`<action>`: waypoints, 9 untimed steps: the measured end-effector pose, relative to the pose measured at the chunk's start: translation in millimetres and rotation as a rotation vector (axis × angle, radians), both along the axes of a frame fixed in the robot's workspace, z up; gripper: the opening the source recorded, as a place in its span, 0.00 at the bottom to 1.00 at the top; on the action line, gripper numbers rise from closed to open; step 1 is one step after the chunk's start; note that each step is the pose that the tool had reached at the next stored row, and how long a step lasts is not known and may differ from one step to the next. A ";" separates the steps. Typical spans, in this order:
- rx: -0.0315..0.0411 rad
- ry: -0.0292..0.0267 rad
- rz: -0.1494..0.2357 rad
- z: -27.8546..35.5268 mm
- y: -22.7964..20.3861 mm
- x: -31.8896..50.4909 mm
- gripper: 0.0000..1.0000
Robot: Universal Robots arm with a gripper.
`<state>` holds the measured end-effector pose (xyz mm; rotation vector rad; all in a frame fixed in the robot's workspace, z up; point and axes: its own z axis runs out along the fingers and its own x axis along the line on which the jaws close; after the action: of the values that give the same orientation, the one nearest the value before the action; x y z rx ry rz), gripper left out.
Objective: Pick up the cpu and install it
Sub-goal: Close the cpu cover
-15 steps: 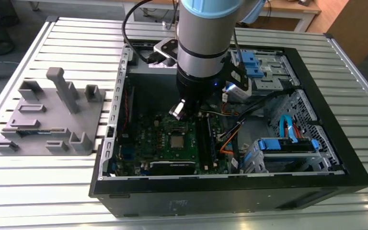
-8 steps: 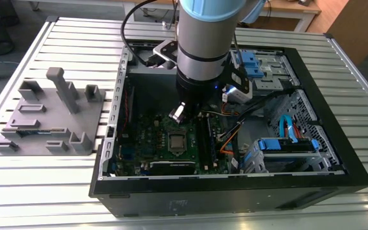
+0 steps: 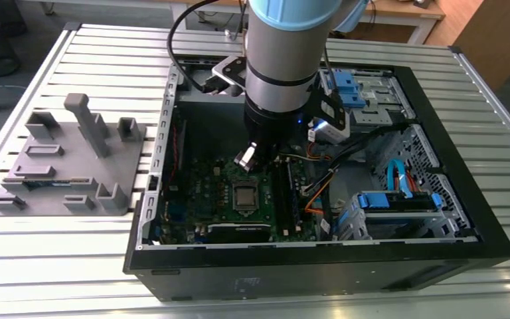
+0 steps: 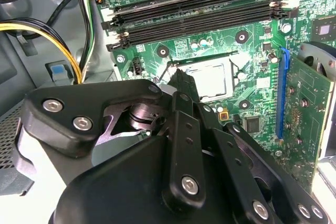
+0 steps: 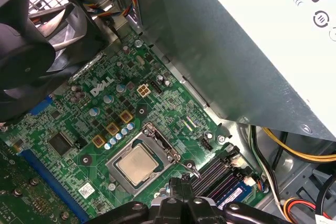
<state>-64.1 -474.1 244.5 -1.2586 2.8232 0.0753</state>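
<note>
Cpu: seated in motherboard socket, placement apparently done; gripper just above, jaws pressed together, empty.

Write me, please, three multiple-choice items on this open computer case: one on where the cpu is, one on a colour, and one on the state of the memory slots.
1. Where is the cpu?
A. In the motherboard socket
B. On the grey holder
C. Between the gripper's fingers

2. What colour is the motherboard?
A. Red
B. Green
C. White

3. The memory slots are:
A. All filled
B. Empty
C. Covered by a cable

Answers: 1 A, its silvery top lies flat inside the socket frame; 2 B, green in both wrist views; 3 B, the second wrist view shows bare black slots.
</note>
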 end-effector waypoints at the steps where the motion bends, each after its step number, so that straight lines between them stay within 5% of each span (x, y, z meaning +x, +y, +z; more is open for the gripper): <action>1: 0.0000 0.0000 0.000 0.0 0.0 0.0 0.11; 7: -0.0005 0.0004 0.000 0.0 0.0 0.0 0.11; 9: -0.0050 0.0053 0.000 -0.2 0.0 0.0 0.11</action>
<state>-64.1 -474.1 244.3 -1.2615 2.8296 0.0717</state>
